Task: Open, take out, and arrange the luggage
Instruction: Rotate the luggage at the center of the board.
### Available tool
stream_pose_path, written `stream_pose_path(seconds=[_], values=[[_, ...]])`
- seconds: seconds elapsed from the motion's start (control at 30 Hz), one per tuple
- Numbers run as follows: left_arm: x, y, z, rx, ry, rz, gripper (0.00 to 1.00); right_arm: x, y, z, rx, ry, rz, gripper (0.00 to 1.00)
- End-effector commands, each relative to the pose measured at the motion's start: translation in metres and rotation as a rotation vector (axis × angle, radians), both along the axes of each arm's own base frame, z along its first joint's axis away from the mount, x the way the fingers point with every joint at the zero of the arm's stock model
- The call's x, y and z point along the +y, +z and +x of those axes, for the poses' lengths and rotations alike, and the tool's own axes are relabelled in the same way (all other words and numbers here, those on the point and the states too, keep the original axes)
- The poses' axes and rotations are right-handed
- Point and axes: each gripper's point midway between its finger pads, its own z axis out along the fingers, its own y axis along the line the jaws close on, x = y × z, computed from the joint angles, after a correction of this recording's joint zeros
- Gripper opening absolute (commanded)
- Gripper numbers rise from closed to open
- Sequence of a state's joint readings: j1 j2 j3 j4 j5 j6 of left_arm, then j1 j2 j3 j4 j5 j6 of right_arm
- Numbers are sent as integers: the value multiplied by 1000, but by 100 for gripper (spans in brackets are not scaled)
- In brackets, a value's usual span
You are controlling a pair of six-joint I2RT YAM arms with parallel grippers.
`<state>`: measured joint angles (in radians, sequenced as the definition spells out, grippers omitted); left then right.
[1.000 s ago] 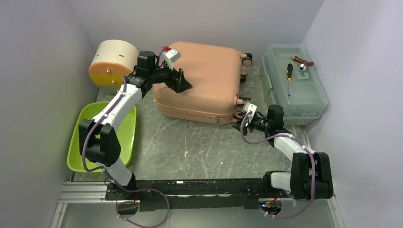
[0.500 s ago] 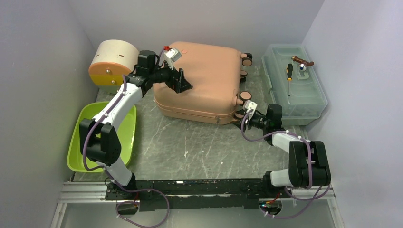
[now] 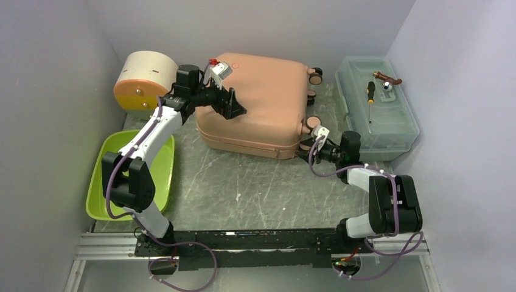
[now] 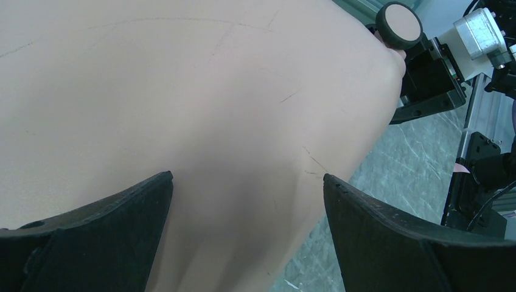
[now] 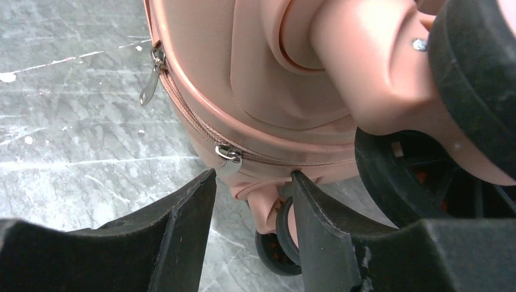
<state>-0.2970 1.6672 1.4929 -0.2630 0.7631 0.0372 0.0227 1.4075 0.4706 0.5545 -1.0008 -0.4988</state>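
The shut suitcase (image 3: 261, 97) lies under the left gripper's (image 4: 246, 182) apart fingers, maybe to steady it, and its zipper tab (image 5: 229, 161) sits just ahead between the right gripper's (image 5: 252, 175) apart fingers.

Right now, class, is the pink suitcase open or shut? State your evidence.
Shut. The luggage lies flat, shells together; the zip stretch in the right wrist view is closed.
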Motion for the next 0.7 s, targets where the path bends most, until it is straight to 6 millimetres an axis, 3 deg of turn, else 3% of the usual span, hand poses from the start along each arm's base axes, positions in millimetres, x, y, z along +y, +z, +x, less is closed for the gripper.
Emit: stream_pose_path(seconds=[0.0,0.33,0.67], values=[[-6,1,-2,21,-28,-14,99,24,39,18,-148,65,36,52],[-10,-11,-5,48,-37,-7,99,32,54,23,-51,44,172,51],[-12,-17,-3,78,-38,-13,99,31,49,26,153,-104,304,53]])
